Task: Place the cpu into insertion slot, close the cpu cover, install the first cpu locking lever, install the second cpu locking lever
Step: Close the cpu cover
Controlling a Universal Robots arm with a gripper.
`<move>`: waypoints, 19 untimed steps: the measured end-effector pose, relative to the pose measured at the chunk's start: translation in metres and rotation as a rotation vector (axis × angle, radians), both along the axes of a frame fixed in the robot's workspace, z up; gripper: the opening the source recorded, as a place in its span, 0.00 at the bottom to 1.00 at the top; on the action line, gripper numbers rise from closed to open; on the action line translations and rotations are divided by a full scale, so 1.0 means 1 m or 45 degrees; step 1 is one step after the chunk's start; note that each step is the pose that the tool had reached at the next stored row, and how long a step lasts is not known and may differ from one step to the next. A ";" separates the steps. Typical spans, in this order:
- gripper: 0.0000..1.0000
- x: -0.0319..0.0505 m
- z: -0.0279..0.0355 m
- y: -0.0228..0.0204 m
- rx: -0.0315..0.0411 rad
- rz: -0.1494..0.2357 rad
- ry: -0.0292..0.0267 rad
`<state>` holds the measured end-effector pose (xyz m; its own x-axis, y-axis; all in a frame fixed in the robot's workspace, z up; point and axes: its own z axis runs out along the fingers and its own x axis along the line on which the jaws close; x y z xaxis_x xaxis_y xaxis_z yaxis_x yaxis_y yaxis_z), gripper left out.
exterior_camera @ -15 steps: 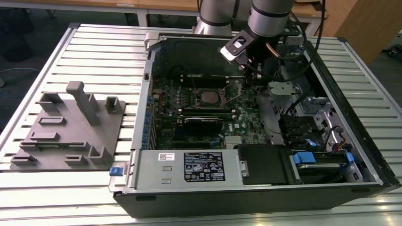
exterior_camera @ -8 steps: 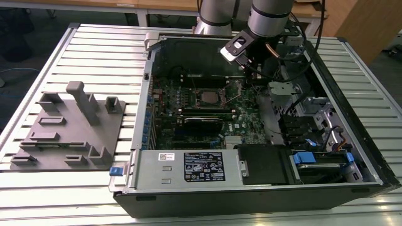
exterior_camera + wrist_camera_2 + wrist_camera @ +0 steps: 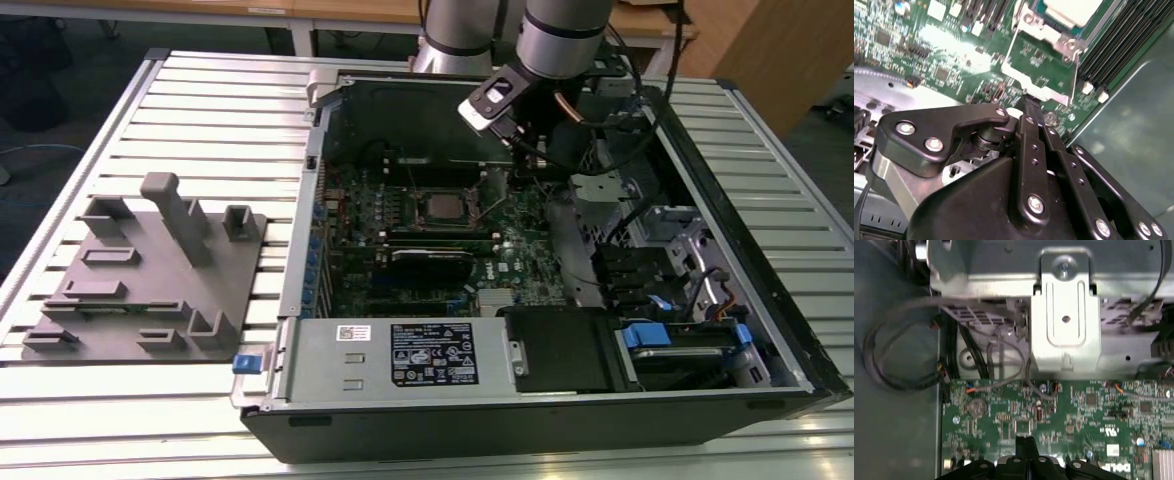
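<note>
Gripper (image 3: 1030, 106) fingers pinched together w/ nothing seen btwn them, tips right at the outer edge of the cpu cover (image 3: 1046, 94). Cover is open, off the chip, green motherboard (image 3: 1079, 410) showing thru its window. Cpu (image 3: 1071, 9) sits in the insertion slot (image 3: 418, 208), just beyond the cover.

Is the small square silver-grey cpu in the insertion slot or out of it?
In: the cpu lies flat inside the insertion slot, framed by its silvery rim.
</note>
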<state>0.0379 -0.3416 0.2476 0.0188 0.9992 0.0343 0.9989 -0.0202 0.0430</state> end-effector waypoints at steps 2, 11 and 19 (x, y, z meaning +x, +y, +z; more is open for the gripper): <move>0.11 -0.0064 -0.0001 0.0000 0.0000 0.000 -0.0012; 0.11 -0.0396 -0.0010 0.0000 -0.0003 0.000 -0.0082; 0.11 -0.0604 -0.0019 0.0000 0.0000 0.000 -0.0098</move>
